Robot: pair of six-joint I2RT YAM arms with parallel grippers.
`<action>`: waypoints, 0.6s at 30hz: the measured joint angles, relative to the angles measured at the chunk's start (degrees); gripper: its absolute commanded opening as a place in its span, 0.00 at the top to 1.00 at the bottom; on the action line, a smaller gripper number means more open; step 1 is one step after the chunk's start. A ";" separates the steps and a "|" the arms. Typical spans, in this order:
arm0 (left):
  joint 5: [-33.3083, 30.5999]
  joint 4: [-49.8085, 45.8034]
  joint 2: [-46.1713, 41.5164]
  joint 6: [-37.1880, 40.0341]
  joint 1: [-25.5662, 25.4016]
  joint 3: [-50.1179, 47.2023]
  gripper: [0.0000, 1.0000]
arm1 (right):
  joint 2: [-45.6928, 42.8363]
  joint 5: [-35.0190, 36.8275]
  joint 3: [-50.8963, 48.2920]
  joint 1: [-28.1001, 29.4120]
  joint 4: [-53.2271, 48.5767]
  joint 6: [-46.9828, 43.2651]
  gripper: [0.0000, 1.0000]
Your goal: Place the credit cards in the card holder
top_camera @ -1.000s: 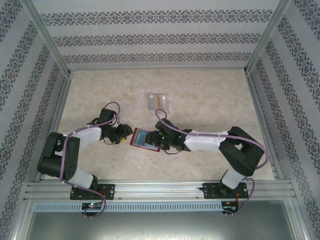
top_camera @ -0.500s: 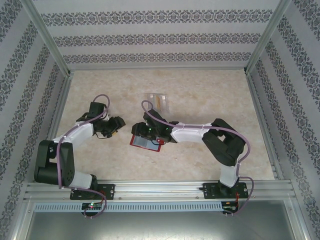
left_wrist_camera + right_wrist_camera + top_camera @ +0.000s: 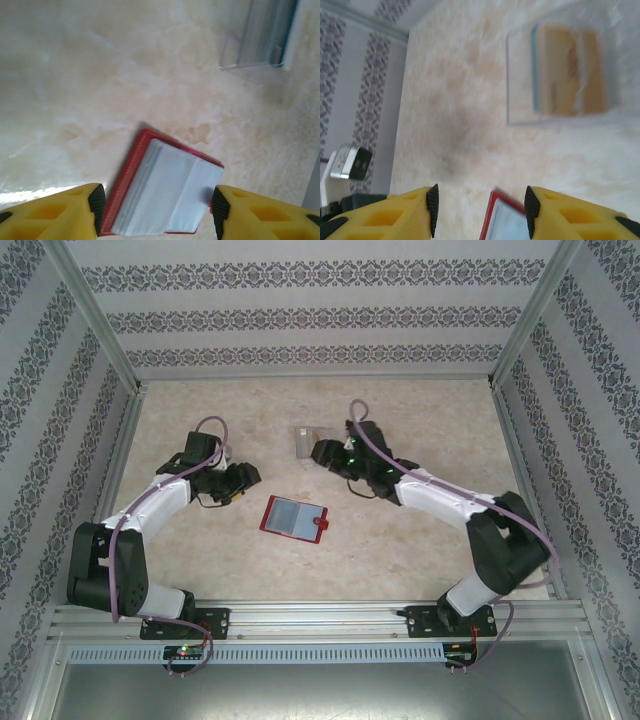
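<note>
A pale beige marbled table (image 3: 430, 410) sits inside an enclosure walled on three sides with white paper that carries grey patterned bands (image 3: 320, 315). Aluminium posts (image 3: 97, 320) frame it, and a slotted rail (image 3: 320, 618) runs along the near edge where both arms are bolted. The card holder (image 3: 293, 517) lies open and flat near the middle of the table with its grey-blue pockets up and its red snap tab (image 3: 322, 524) on the right; neither arm touches it. Farther back lies a clear plastic case (image 3: 308, 438). The right wrist view shows the credit cards (image 3: 570, 75) inside it, tan-orange with a blue-green edge, blurred. The right gripper (image 3: 322, 452) is over the case's right part and hides it from above; whether it touches the case cannot be told, but its jaws stand apart with nothing between them. The left gripper (image 3: 240, 480) is left of the card holder and apart from it, fingers (image 3: 97, 200) spread and empty
</note>
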 measured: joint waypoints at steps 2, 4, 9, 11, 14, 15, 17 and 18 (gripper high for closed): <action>-1.16 -0.74 0.02 -0.11 -1.66 2.58 0.38 | -2.34 0.44 -0.72 -1.64 -1.09 -1.81 0.49; -2.21 -1.40 0.59 -0.17 -3.48 6.12 0.38 | -4.00 0.87 -1.33 -2.91 -2.19 -3.39 0.49; -4.55 -2.14 6.54 -0.39 -7.45 16.15 0.39 | -6.78 2.29 -2.89 -5.38 -4.83 -6.69 0.48; -4.74 -2.69 10.64 -0.61 -9.14 20.90 0.39 | -8.70 3.23 -3.69 -5.77 -6.16 -7.93 0.47; -4.72 -3.41 17.38 -0.79 -11.32 27.71 0.40 | -12.28 4.04 -4.87 -5.77 -7.26 -9.29 0.47; -4.72 -3.50 19.52 -0.83 -11.89 29.64 0.40 | -13.20 4.22 -5.09 -5.77 -7.50 -9.60 0.47; -4.61 -3.67 24.13 -1.14 -13.03 33.42 0.41 | -15.19 4.35 -5.62 -5.77 -8.09 -10.62 0.47; -4.50 -3.93 26.05 -1.27 -13.46 35.01 0.41 | -15.96 4.44 -5.79 -5.79 -8.46 -10.99 0.47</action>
